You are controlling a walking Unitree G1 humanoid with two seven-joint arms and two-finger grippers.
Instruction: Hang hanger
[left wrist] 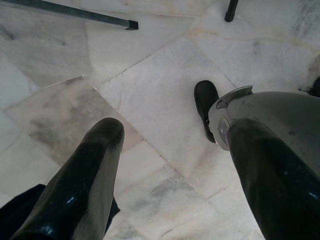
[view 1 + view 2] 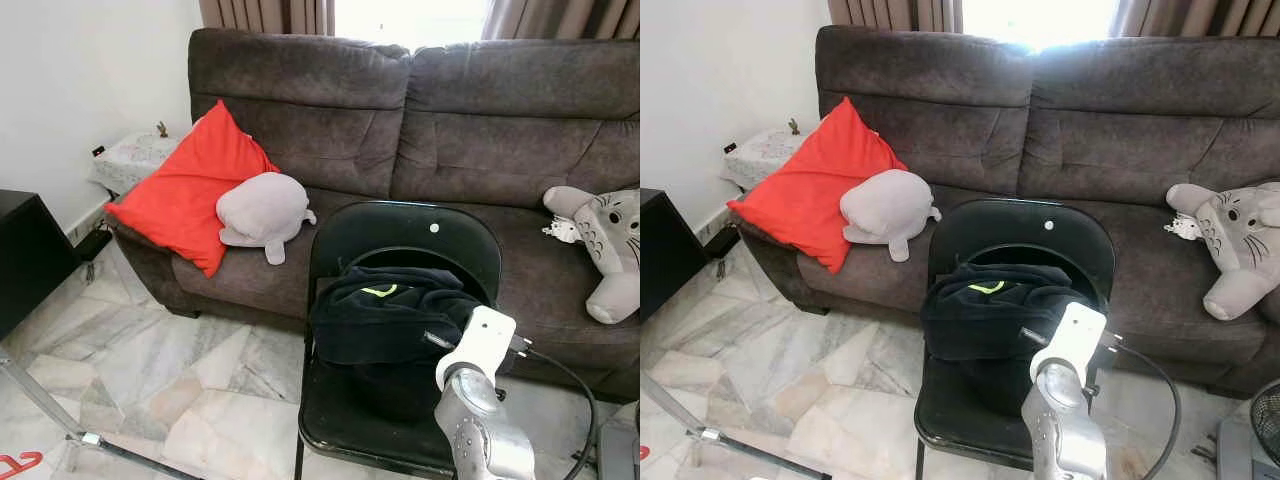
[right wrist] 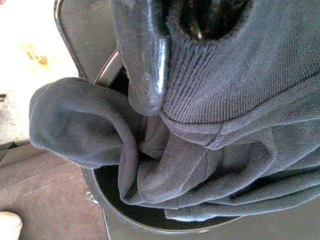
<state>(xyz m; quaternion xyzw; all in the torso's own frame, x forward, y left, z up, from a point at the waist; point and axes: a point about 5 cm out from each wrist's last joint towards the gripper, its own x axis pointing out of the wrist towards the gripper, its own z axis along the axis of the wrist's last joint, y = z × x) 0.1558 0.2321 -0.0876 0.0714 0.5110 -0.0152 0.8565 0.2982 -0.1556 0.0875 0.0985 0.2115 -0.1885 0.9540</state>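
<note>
A dark knit garment (image 2: 392, 312) with a yellow-green mark lies bunched on the seat of a black folding chair (image 2: 405, 225). My right arm (image 2: 478, 400) reaches from the lower right into the pile. In the right wrist view my right gripper (image 3: 170, 100) is shut on a ribbed edge of the garment (image 3: 235, 100); one black finger (image 3: 142, 55) presses into the cloth and the other is covered by it. A red hanger tip (image 2: 20, 465) shows on the floor at the bottom left. My left gripper (image 1: 175, 165) hangs open over the marble floor.
A brown sofa (image 2: 480, 120) stands behind the chair with a red cushion (image 2: 185, 190), a grey plush (image 2: 262, 210) and a grey plush toy (image 2: 610, 250). Metal rack bars (image 2: 60, 415) cross the floor at left. A black cabinet (image 2: 25, 255) stands far left.
</note>
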